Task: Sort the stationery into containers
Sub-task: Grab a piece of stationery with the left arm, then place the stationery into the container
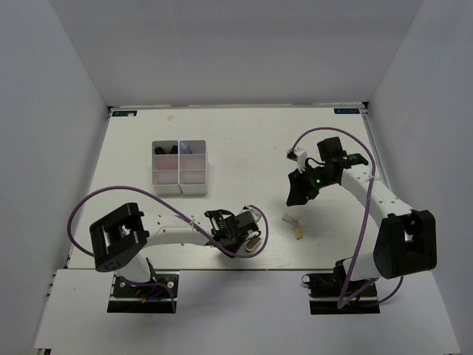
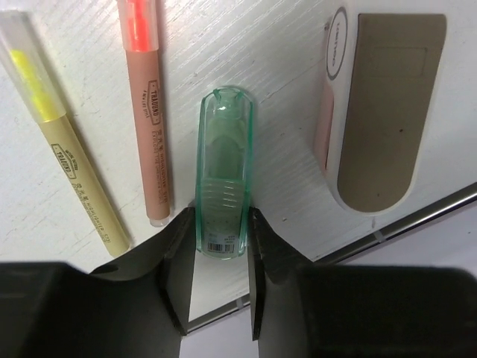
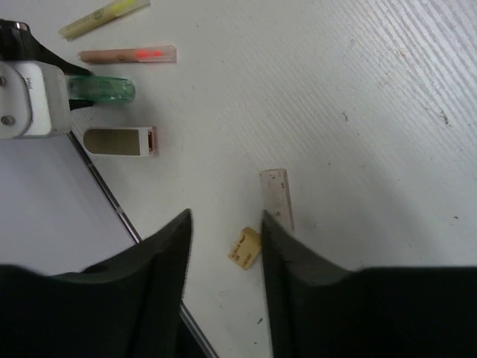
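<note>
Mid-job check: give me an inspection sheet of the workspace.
Surface: white table.
Job's things: teal tube, yellow pen, pink pen and tan-faced block lie side by side near the table's front edge; clear block and small tan piece farther right; organizer box holds items in its far compartments.
Clutter: nothing seen.
Grippers: left gripper closed on the teal tube; right gripper open, empty, raised near the clear block.
Cables: purple cables loop over both arms, clear of the items.
Surroundings: white walls on three sides.

The tube [image 2: 223, 171] lies between a pen [image 2: 149, 112] and a capsule [image 2: 384, 119] on the tabletop [image 1: 244, 140]; the organizer box [image 1: 194, 188] stands farther back, left.
</note>
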